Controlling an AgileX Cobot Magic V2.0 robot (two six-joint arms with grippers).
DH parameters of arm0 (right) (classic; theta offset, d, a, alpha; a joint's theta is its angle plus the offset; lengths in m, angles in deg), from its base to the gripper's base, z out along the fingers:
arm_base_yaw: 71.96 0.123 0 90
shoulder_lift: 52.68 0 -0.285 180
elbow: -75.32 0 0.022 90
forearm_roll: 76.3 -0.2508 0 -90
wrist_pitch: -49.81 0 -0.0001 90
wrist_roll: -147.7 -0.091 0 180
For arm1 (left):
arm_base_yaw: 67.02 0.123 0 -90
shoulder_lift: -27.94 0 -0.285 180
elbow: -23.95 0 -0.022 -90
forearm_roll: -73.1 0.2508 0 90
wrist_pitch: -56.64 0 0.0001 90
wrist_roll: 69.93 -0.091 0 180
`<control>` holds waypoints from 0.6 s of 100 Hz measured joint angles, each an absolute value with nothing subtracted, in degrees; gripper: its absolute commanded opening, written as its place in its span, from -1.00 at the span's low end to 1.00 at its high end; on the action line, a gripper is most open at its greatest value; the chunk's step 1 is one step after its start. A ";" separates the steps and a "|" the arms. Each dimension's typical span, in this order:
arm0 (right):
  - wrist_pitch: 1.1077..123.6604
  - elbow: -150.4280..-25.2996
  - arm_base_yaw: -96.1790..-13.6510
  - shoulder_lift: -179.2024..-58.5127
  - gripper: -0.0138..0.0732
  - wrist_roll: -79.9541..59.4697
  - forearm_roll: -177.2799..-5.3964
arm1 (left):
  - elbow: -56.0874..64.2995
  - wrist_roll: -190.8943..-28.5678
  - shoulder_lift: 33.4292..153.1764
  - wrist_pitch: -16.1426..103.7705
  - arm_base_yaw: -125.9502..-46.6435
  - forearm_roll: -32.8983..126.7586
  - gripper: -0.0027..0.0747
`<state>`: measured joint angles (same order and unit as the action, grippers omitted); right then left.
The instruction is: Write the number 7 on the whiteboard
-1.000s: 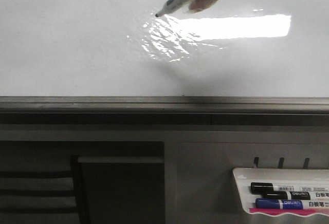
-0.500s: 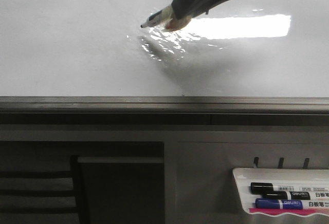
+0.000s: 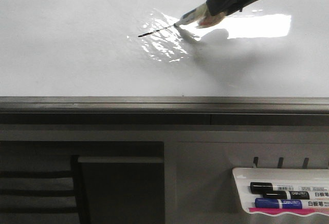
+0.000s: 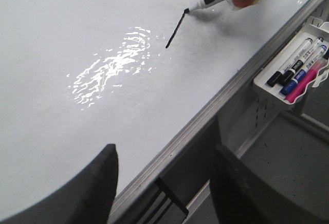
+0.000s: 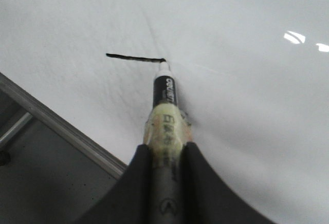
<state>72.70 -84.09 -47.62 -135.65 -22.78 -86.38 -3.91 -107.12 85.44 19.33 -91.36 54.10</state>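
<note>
1. Front view: on the whiteboard (image 3: 77, 39), only the short slanted top stroke of the number 7 (image 3: 157, 30) is drawn, a thin black line crossing the upper edge of the wrinkled glare patch (image 3: 164, 44).
2. The marker (image 3: 191, 17) has its tip at the right end of that stroke, touching the board; the right wrist view shows the tip (image 5: 163, 66) meeting the line's end.
3. The right gripper (image 5: 165, 154) is clamped on the marker's barrel, its two dark fingers (image 5: 139, 183) pressed to either side of a yellowish wrap.
4. The left gripper (image 4: 164, 183) holds nothing, its fingers spread wide apart over the board's lower edge.
5. A bright rectangular reflection (image 3: 257, 26) lies just right of the marker.
6. Below the board runs the grey rail (image 3: 154, 103); a white tray (image 3: 241, 183) at lower right holds black, blue and pink markers (image 3: 280, 196).
</note>
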 measured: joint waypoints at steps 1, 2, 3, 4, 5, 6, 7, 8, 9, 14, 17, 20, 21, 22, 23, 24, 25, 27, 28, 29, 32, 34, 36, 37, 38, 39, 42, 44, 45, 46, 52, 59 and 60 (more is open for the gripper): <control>72.80 -84.09 -47.63 -135.71 -0.78 -22.78 -86.38 | -3.91 -107.12 85.44 19.38 -91.36 54.10 0.01; 72.89 -84.09 -47.74 -135.71 -0.78 -22.78 -86.50 | -3.91 -107.12 85.44 19.37 -91.36 54.10 0.01; 72.93 -84.09 -47.74 -135.61 -0.78 -22.78 -86.50 | -3.91 -107.12 85.44 19.50 -91.36 54.10 0.01; 72.93 -84.09 -47.88 -135.61 -0.78 -22.78 -86.62 | -3.91 -107.12 85.44 19.59 -91.36 54.10 0.01; 72.93 -84.09 -47.86 -135.61 -0.78 -22.78 -86.59 | -3.91 -107.12 85.44 19.74 -91.36 54.10 0.01; 72.95 -84.09 -47.86 -135.61 -0.78 -22.78 -86.59 | -3.91 -107.12 85.44 19.75 -91.36 54.10 0.01; 73.06 -84.09 -47.86 -135.49 -0.78 -22.78 -86.64 | -3.91 -107.12 85.44 19.87 -91.36 54.10 0.01; 73.05 -84.09 -47.86 -135.48 -0.78 -22.78 -86.64 | -3.91 -107.12 85.44 20.04 -91.36 54.10 0.01; 73.05 -84.09 -47.86 -135.49 -0.78 -22.78 -86.64 | -3.91 -107.12 85.44 20.05 -91.36 54.10 0.01; 73.05 -84.09 -47.86 -135.49 -0.78 -22.78 -86.73 | -3.91 -107.12 85.44 20.51 -91.36 54.10 0.01; 73.05 -84.09 -47.86 -135.49 -0.78 -22.78 -86.73 | -3.91 -107.12 85.44 20.66 -91.36 54.10 0.01; 73.08 -84.09 -47.86 -135.49 -0.78 -22.78 -86.77 | -3.91 -107.12 85.44 20.69 -91.36 54.10 0.01; 73.19 -84.09 -47.86 -135.49 -0.78 -22.78 -86.86 | -3.91 -107.12 85.44 20.69 -91.36 54.10 0.01; 73.18 -84.09 -47.86 -135.49 -0.78 -22.78 -86.86 | -3.91 -107.12 85.44 20.69 -91.36 54.06 0.01; 73.18 -84.09 -47.86 -135.49 -0.78 -22.78 -86.99 | -3.91 -107.12 85.44 20.69 -91.36 54.06 0.01; 73.18 -84.09 -47.86 -135.49 -0.78 -22.78 -87.00 | -3.91 -107.12 85.44 20.69 -91.36 54.06 0.01; 73.18 -84.09 -47.86 -135.49 -0.78 -22.78 -87.17 | -3.91 -107.12 85.44 20.69 -91.36 54.06 0.01; 73.29 -84.09 -47.86 -135.49 -0.78 -22.78 -87.18 | -3.91 -107.12 85.44 20.69 -91.36 54.06 0.01; 73.29 -84.09 -47.86 -135.49 -0.78 -22.78 -87.18 | -3.91 -107.12 85.44 20.69 -91.36 54.06 0.01; 73.29 -84.09 -47.72 -135.49 -0.78 -22.78 -87.18 | -3.91 -107.12 85.44 20.69 -91.36 54.06 0.01; 73.29 -83.92 -47.46 -135.49 -0.78 -22.78 -87.18 | -3.91 -107.12 85.44 20.69 -91.36 54.06 0.01; 72.96 -83.52 -47.19 -135.61 -0.78 -22.78 -87.18 | -3.91 -107.12 85.44 20.69 -91.36 54.06 0.01; 72.69 -83.08 -46.99 -135.62 -0.78 -22.78 -87.18 | -3.91 -107.12 85.44 20.69 -91.36 54.06 0.01; 72.69 -82.91 -46.74 -135.62 -0.78 -22.78 -87.18 | -3.91 -107.12 85.44 20.69 -91.36 54.06 0.01; 72.54 -82.55 -46.59 -135.71 -0.78 -22.78 -87.18 | -3.91 -107.12 85.44 20.69 -91.36 54.06 0.01; 72.53 -82.34 -46.26 -135.71 -0.78 -22.78 -87.18 | -3.91 -107.12 85.44 20.69 -91.36 54.06 0.01; 72.44 -81.28 -45.52 -135.98 -0.78 -22.78 -87.18 | -3.91 -107.12 85.44 20.79 -91.36 54.06 0.01; 72.32 -80.86 -44.88 -136.10 -0.78 -22.78 -87.18 | -3.91 -107.12 85.44 20.79 -91.33 54.06 0.01; 72.32 -80.45 -44.67 -136.25 -0.78 -22.78 -87.18 | -3.91 -107.12 85.44 20.91 -91.33 54.06 0.01; 72.32 -80.25 -44.21 -136.27 -0.78 -22.78 -87.18 | -3.91 -107.12 85.44 20.92 -91.33 54.06 0.01; 72.54 -78.99 -42.50 -136.95 -0.78 -22.78 -87.27 | -4.04 -107.12 85.44 21.25 -91.33 54.06 0.01; 72.63 -78.61 -41.17 -137.47 -0.78 -22.78 -87.40 | -4.04 -107.12 85.44 21.78 -91.33 54.06 0.01; 72.63 -78.49 -41.00 -137.47 -0.78 -22.78 -87.40 | -4.04 -107.12 85.44 21.79 -91.33 54.06 0.01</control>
<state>72.63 -78.49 -41.00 -137.47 -22.78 -87.40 -4.04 -107.12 85.44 21.79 -91.33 54.06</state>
